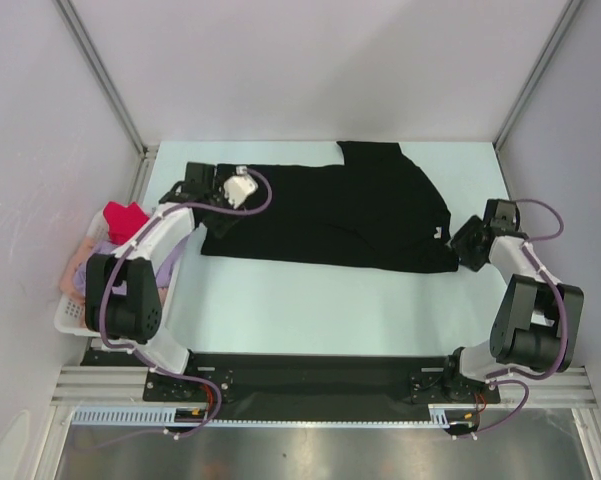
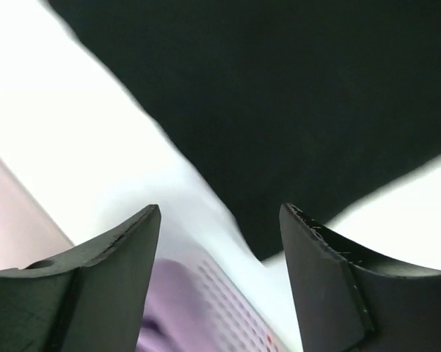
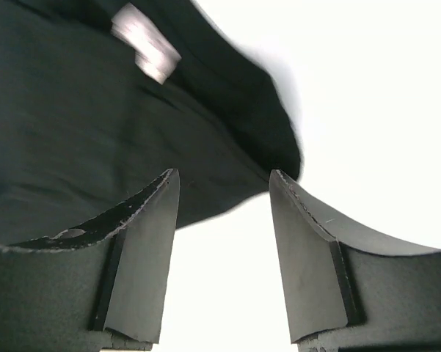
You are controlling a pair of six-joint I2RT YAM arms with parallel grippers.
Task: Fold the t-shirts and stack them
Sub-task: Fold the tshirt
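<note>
The large plain black cotton t-shirt [image 1: 330, 215] lies spread across the pale table [image 1: 310, 300], partly folded, with one flap jutting out at its far edge. The left gripper [image 2: 220, 213] has its jaws wide apart and empty. The shirt's edge lies just beyond its fingertips and slants in towards the right-hand finger. The right gripper [image 3: 224, 176] also stands open with nothing in it. A rounded corner of the shirt sits just ahead of its right finger, and a small white tag [image 3: 147, 51] lies further out on the cloth. The main risk, as I judge it, is a shallow pinch. Either pair of jaws could catch only the top layer, so the fold peels open on lifting. If the two arms lift unevenly, the slack cloth could skew or drag across the smooth table. The white plastic lattice basket [image 1: 72, 315], holding the red [image 1: 127, 218] and lavender [image 1: 105, 248] shirts, shows low between the left jaws. A careless swing there could snag its rim.
</note>
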